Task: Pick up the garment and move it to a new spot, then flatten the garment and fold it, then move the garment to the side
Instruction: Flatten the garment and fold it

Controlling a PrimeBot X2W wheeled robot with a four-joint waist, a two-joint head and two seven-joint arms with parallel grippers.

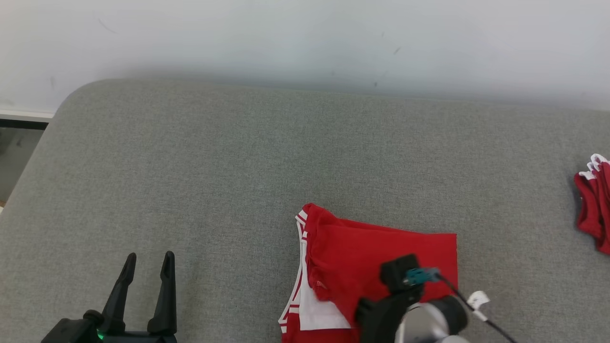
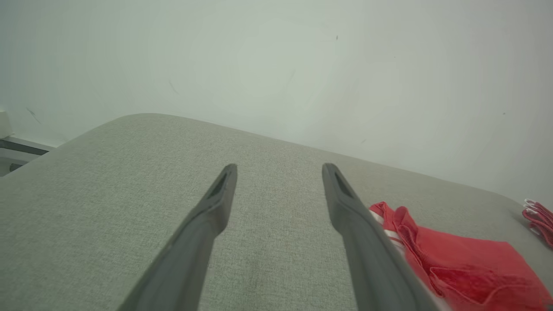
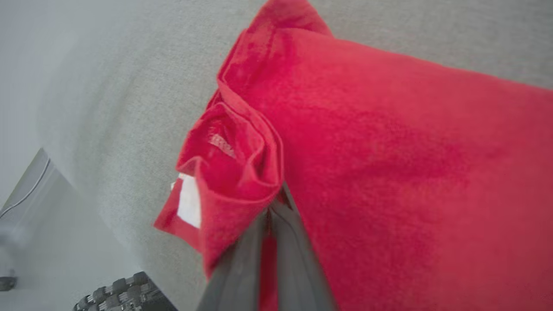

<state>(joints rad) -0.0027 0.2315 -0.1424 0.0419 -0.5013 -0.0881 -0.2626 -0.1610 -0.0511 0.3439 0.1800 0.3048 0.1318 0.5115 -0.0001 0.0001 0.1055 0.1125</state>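
So the red garment [image 1: 381,252] is lying folded up on the grey fabric-topped desk [image 1: 214,166], toward the near edge and a bit right of the middle, with white stripe trim showing along its left side. The right gripper [image 3: 276,203] is down on it from the near side. The wrist view shows its two fingers [image 3: 298,246] pinched tight together with a sliver of red cloth caught between them, right next to a bunched-up fold with a white patch on it. The left gripper [image 1: 148,259] hangs over bare desk at the lower left, well apart from the garment, fingers [image 2: 216,203] spread wide with nothing in them. There's also a second red-and-white piece of clothing [image 1: 593,205] way off at the right edge of the desk, and a pale wall [image 1: 305,38] behind it all.
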